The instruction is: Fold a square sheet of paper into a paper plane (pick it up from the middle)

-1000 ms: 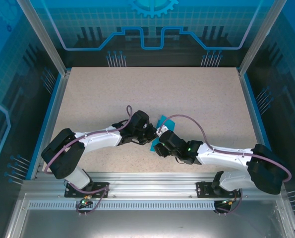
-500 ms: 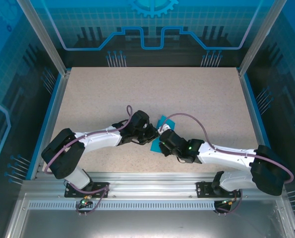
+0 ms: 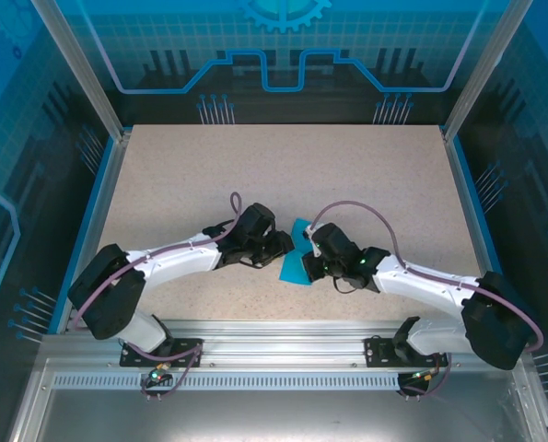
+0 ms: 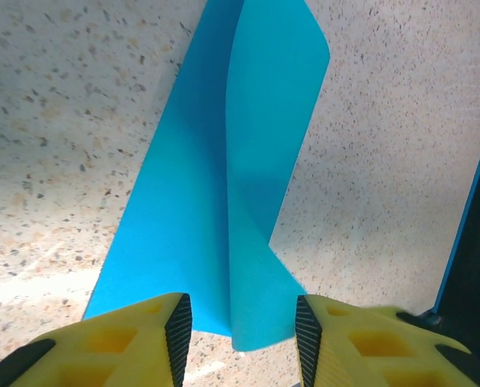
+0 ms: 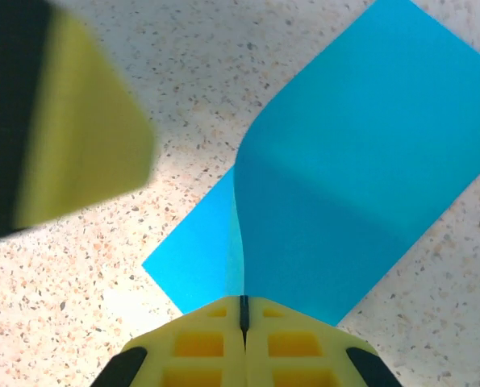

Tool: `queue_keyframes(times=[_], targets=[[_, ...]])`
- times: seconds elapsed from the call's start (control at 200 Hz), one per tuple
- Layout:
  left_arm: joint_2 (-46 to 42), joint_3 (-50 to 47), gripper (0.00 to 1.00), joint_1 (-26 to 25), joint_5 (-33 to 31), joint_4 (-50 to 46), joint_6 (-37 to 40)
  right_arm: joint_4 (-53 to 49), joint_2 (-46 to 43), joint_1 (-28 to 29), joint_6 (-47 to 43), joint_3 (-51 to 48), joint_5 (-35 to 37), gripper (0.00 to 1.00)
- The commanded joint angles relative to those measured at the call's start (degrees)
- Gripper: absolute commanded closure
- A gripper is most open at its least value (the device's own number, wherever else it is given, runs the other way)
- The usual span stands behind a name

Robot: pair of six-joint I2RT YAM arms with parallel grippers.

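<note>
I am looking down on the speckled table (image 3: 366, 175), where both arms are reaching in toward the middle of its near half and meeting nose to nose over the square sheet of paper (image 4: 215, 201). The teal-blue sheet is lying on the table between the two wrists. One flap is rising off the flat layer along a crease that is running away from the left wrist camera, and in that view the raised flap is curling over to the right. The left gripper (image 4: 241, 329) is sitting with its jaws partly open. Its yellow fingers (image 4: 135, 343) are standing either side of the sheet's near edge, with a plain gap between the dark pads. Both pads are standing clear of the paper, so this gripper is gripping nothing. The right gripper (image 5: 242, 326) is sitting fully closed, its two yellow fingertips meeting in a thin dark seam. It is pinching the sheet where the upright fold is running into that seam, and the rest of the paper is fanning out flat beyond it. In the right wrist view, a blurred yellow finger of the left gripper is hanging at the upper left, near the sheet. From overhead, a patch of teal is showing just below and between the two grippers, well apart from the side walls.
</note>
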Motion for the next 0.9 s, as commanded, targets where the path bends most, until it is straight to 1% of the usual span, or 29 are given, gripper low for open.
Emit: queue_keyframes(times=[0.0, 0.08, 0.19, 0.335, 0.485, 0.895], targets=[[-1.58, 1.19, 0.57, -0.13, -2.34, -3.5, 2.51, 2.62, -0.47, -3.95, 1.86, -2.22, -9.38, 0.95], [-1.39, 1.19, 0.57, -0.18, -1.84, -3.24, 3.71, 3.02, 0.52, -6.98, 1.91, -2.37, -13.78, 0.95], [-0.79, 1.18, 0.57, -0.13, -0.96, -2.85, 4.71, 1.96, 2.55, -9.81, 1.74, -1.91, -15.82, 0.95], [0.78, 1.51, 0.58, -0.17, 1.94, -0.85, 5.84, 2.02, 6.07, -12.39, 1.37, -1.25, -19.15, 0.94], [3.23, 2.48, 0.6, -0.23, 4.2, -0.34, 6.76, 1.48, 8.41, -13.6, 0.84, 0.05, -18.68, 0.95], [7.79, 4.73, 0.62, -0.74, 6.87, 1.23, 7.54, -1.91, 12.87, -15.66, -3.64, 4.51, -18.91, 0.93]])
